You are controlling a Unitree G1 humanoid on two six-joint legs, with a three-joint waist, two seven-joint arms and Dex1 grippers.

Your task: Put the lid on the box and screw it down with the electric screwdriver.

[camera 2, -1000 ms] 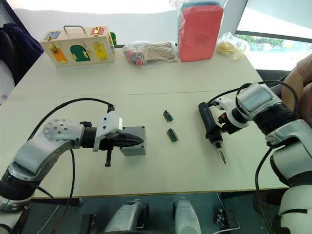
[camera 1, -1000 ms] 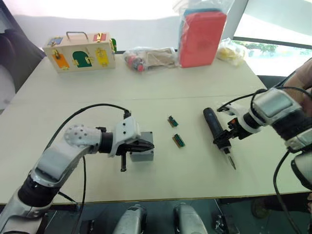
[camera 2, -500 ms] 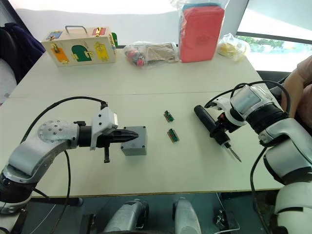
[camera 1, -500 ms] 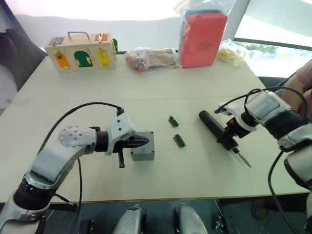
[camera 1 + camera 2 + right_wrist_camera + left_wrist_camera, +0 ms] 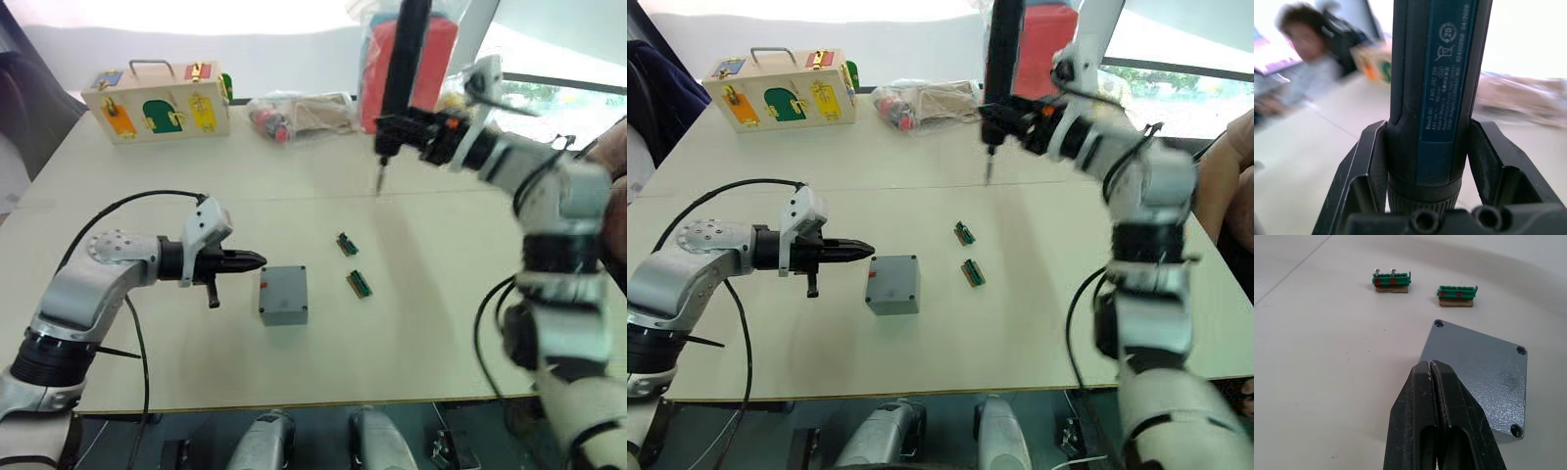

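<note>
The small square grey plastic box (image 5: 283, 295), closed by the flat grey lid (image 5: 1476, 374) with corner screw holes, is set on the pale worktop (image 5: 411, 323); the left tool (image 5: 257, 260) is held just beside it, fingers pressed together and empty. Two small green terminal blocks (image 5: 354, 264) are placed beyond it. Farther back, the slim black cylindrical electric screwdriver (image 5: 397, 78) is pinched upright by the right tool (image 5: 1425, 161), bit downward, well above the worktop.
</note>
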